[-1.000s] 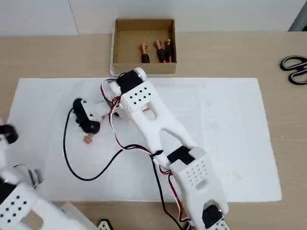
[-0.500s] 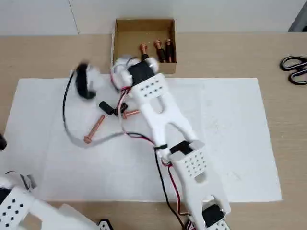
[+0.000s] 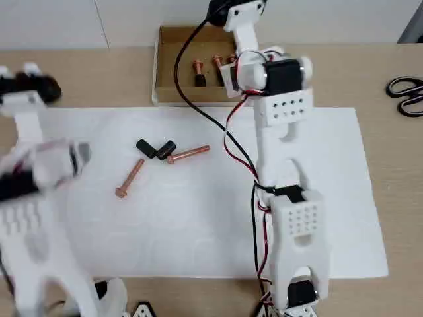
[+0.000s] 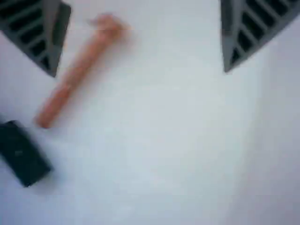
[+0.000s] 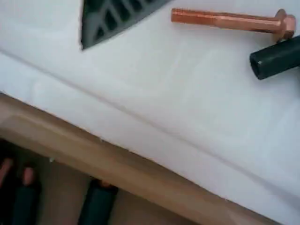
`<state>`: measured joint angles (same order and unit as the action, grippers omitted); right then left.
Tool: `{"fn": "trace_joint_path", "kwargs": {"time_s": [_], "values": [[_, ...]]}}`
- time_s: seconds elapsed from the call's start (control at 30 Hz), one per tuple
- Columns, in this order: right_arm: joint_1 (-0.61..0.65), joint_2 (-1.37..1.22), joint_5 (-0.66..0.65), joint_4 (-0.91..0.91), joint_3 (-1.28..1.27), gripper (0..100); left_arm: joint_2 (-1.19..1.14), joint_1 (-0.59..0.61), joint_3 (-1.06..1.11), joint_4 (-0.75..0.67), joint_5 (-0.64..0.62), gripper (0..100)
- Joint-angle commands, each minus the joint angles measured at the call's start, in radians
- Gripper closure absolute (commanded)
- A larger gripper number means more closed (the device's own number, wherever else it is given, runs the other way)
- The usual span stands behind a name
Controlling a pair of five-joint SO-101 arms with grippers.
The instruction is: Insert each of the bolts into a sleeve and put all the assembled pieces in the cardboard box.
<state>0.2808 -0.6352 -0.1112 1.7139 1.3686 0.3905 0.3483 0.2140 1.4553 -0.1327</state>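
On the white sheet that covers the middle of the worktop I see two loose copper bolts and two black sleeves, none of them joined yet. The slanted bolt lies with its tip near the first sleeve. The second sleeve meets the first in a shallow V and sits right up against the head of the other bolt. My left hand has its fingers spread wide. Through its wrist camera the slanted bolt lies on the sheet below, close to one ribbed finger, with the first sleeve just past the bolt's tip. In the high view the left arm stands at the sheet's left edge, apart from those parts. My right hand is up over the right side of the cardboard box, which stands on the worktop just beyond the sheet's far edge. I cannot tell whether that hand is apart or together, since its wrist camera gives me one finger. That camera looks across the box's near wall onto the sheet, where the other bolt and the second sleeve lie well away from the hand. Inside the box lie the assembled pieces, bolts seated in sleeves, side by side. A pair of scissors lies at the worktop's far right.
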Motion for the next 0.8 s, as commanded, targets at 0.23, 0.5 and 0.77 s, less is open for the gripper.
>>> {"fn": "trace_joint_path", "kwargs": {"time_s": [0.23,0.5,0.77], "values": [[-0.015,0.170,0.008,-0.013,-0.187,58.6,-0.505,-0.149,-0.479,0.276,-0.585,83],[0.005,0.170,0.005,-0.013,-0.221,58.6,-0.582,-0.308,-0.545,0.140,-0.783,84],[0.005,0.179,0.005,-0.010,-0.336,58.6,-0.799,-0.301,-0.552,0.041,-0.812,84]]}}
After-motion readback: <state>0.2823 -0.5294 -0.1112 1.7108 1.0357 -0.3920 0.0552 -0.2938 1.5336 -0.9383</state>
